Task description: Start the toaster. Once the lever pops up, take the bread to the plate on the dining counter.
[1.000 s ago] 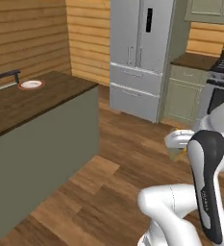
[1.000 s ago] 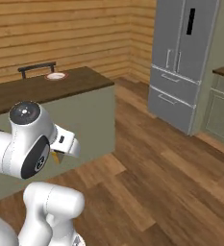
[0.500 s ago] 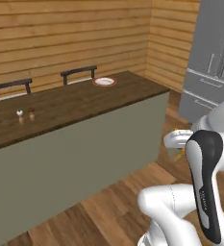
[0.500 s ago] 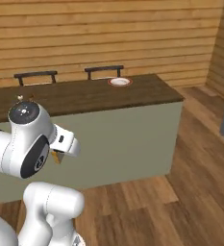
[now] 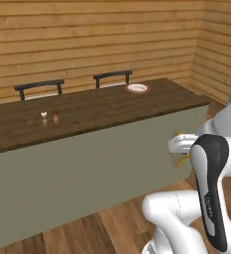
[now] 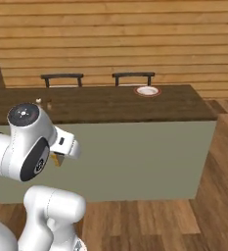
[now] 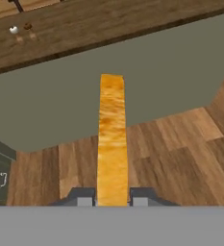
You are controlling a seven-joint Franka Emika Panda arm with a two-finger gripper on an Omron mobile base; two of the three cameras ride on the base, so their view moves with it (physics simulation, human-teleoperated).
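Matt dark wood-grain dining counter (image 5: pixel 112 111); seemingly glossy plate (image 5: pixel 137 88)

A: How many plates? One plate (image 5: pixel 137 88) on the one dining counter (image 5: pixel 97 106).
B: Chairs?
A: Two chair backs (image 5: pixel 39 88) behind it, two small shakers (image 5: pixel 50 117), one slice of bread (image 7: pixel 112 139)

Dining counter (image 5: pixel 112 111) with plate (image 5: pixel 137 88), shakers (image 5: pixel 50 117).

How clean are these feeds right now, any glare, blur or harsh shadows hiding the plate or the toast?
Left base view: flat, even light, plate small but readable on the dining counter. Right base view: no glare either. Hand view: bread seen edge-on and sharp in the gripper, slightly soft beyond.
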